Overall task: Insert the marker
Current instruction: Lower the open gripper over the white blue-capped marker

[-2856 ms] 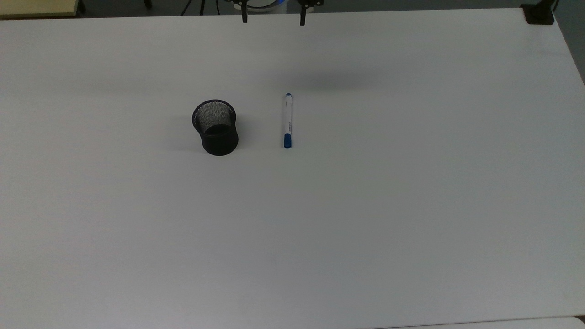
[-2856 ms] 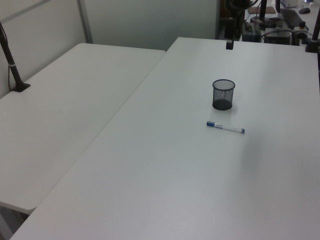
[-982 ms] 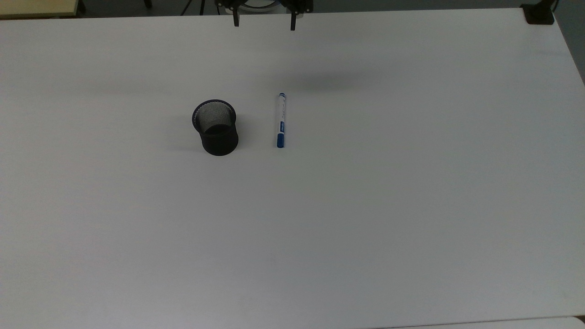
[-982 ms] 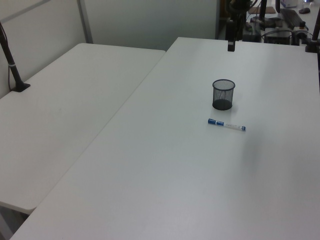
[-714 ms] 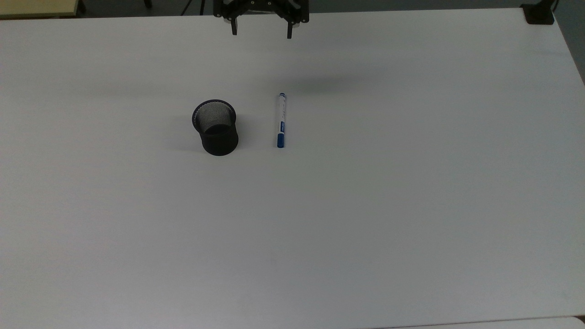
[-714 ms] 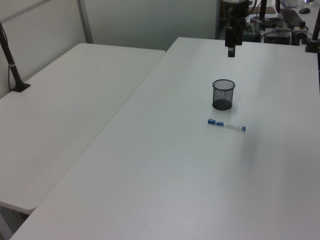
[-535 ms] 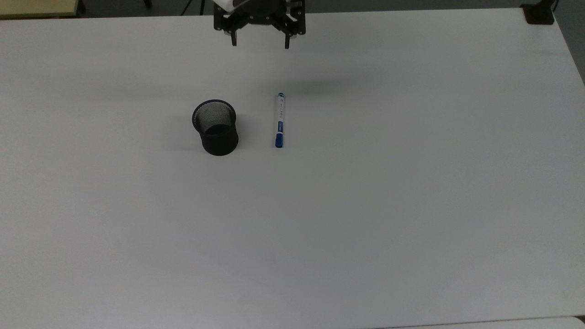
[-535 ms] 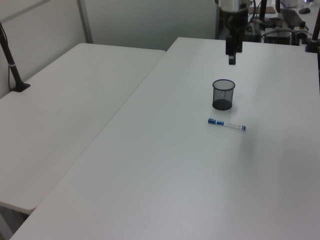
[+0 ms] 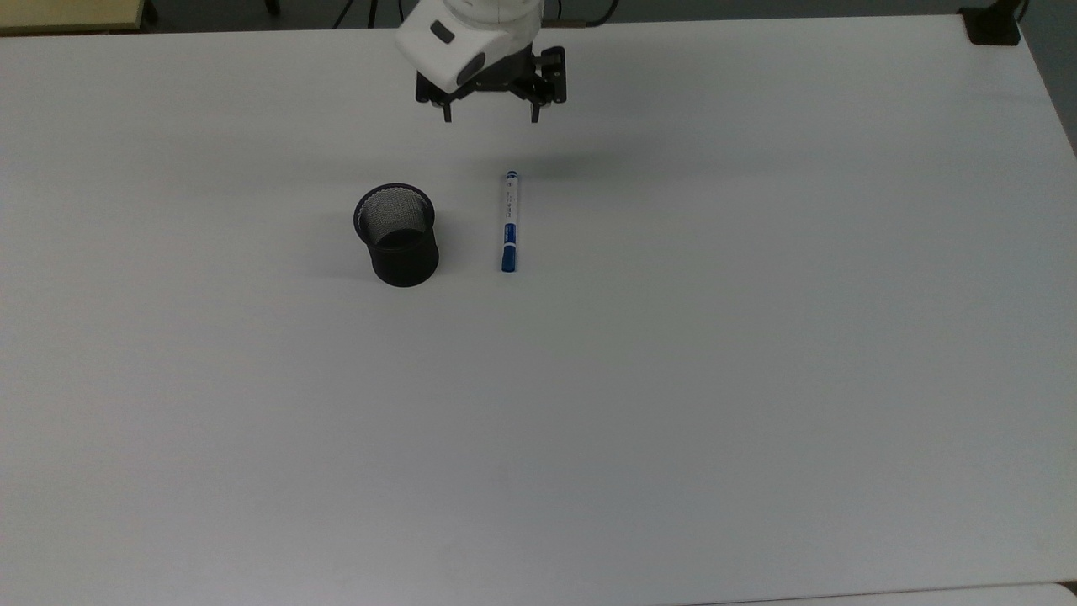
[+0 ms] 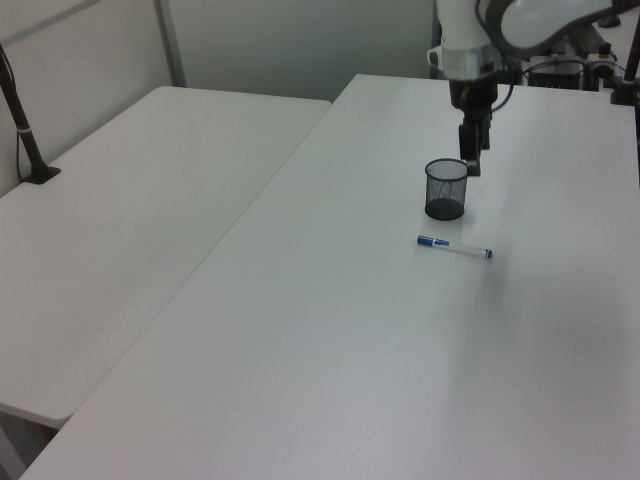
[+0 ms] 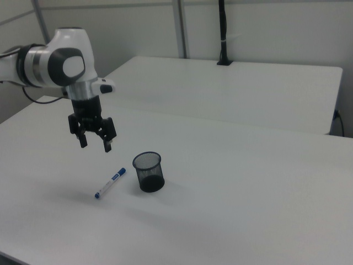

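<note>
The marker (image 9: 509, 222) lies flat on the white table (image 9: 673, 379), white-barrelled with its blue cap toward the top view's bottom; it also shows as the marker (image 10: 454, 248) and the marker (image 11: 110, 184). A black mesh cup (image 9: 397, 235) stands upright just to the marker's left in the top view, seen again as the cup (image 10: 446, 188) and the cup (image 11: 149, 171). My gripper (image 9: 490, 116) hangs open in the air above the table, beyond the marker's white end in the top view, with nothing between its fingers. It appears as the gripper (image 11: 95, 145) and the gripper (image 10: 471, 160).
A second white table (image 10: 130, 220) adjoins on the left view's left. A black clamp post (image 10: 22, 130) stands at its far edge, and another black clamp (image 9: 993, 27) sits at the top view's upper right corner. Equipment (image 10: 570, 60) is behind the arm.
The gripper has come down and forward from the table's far edge toward the marker, staying open. The marker has shifted slightly toward the cup in the top view. The cup has not moved.
</note>
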You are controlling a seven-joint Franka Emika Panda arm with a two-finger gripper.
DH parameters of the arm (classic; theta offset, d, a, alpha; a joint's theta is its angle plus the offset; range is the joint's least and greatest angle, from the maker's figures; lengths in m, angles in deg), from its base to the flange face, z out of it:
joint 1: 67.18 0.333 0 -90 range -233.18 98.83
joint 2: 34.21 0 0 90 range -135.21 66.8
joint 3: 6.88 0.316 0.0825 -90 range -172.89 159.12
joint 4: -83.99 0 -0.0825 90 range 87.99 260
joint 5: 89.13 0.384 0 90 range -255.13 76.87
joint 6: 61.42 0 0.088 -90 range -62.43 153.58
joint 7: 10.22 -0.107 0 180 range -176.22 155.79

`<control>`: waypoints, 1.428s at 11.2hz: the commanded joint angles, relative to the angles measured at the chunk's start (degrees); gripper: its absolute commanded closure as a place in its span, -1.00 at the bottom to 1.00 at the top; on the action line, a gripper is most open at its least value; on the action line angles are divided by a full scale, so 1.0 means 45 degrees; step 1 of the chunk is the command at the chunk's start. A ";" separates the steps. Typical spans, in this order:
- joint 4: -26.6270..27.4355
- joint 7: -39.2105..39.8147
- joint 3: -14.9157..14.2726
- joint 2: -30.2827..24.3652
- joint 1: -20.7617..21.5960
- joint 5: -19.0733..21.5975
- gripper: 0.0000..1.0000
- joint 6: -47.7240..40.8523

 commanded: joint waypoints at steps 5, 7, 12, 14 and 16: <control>0.1470 -0.0116 0.0034 0.0925 0.0266 -0.0045 -0.73 0.3997; 0.1392 -0.0799 0.0034 0.1667 0.0541 -0.0084 -0.56 0.4897; 0.1372 -0.0820 0.0034 0.2567 0.0561 -0.0084 -0.28 0.6170; 0.1372 -0.0820 0.0034 0.2879 0.0600 -0.0123 -0.21 0.6461; 0.1372 -0.0820 0.0015 0.3115 0.0600 -0.0123 -0.01 0.6990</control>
